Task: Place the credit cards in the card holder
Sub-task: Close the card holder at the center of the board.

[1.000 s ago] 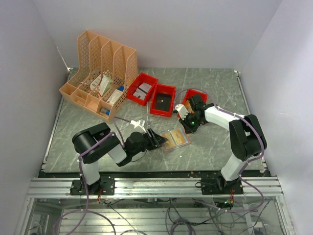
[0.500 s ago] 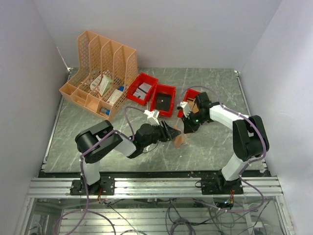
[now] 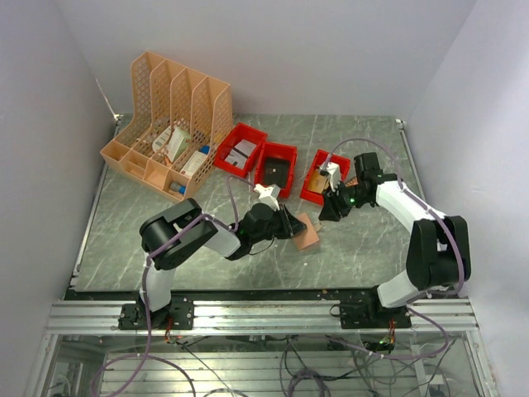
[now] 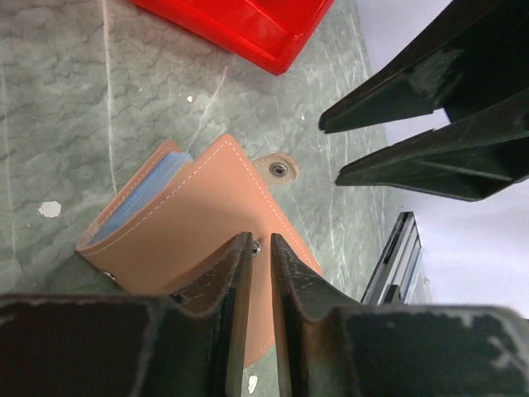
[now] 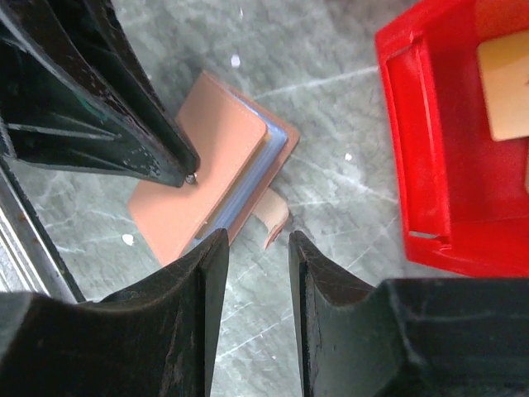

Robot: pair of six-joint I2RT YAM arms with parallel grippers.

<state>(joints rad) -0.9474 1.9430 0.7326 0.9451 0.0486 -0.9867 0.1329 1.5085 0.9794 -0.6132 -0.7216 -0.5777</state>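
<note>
Top external view: the right gripper [image 3: 335, 204] has backed away toward the red plastic bin [image 3: 342, 159], leaving the flat salmon-pink soft card holder [image 3: 307, 234], and its fingers are now parted and empty. The left gripper [image 4: 258, 240], fingers narrowed to a slit, pins the folded holder under its tips. The yellow cards [image 4: 136, 207] are tucked inside, and only the small snap tab [image 4: 279, 169] beyond the fingertips lies unfastened.

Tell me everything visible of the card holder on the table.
The card holder is a flat salmon-pink wallet, leather-like, with stitching along its edge. It lies flat on the grey marbled table, folded over but not snapped: its tab with a metal snap sticks out loose. Blue inner sleeves show at one edge. The left gripper has its fingers' tips on or just above the cover.
</note>
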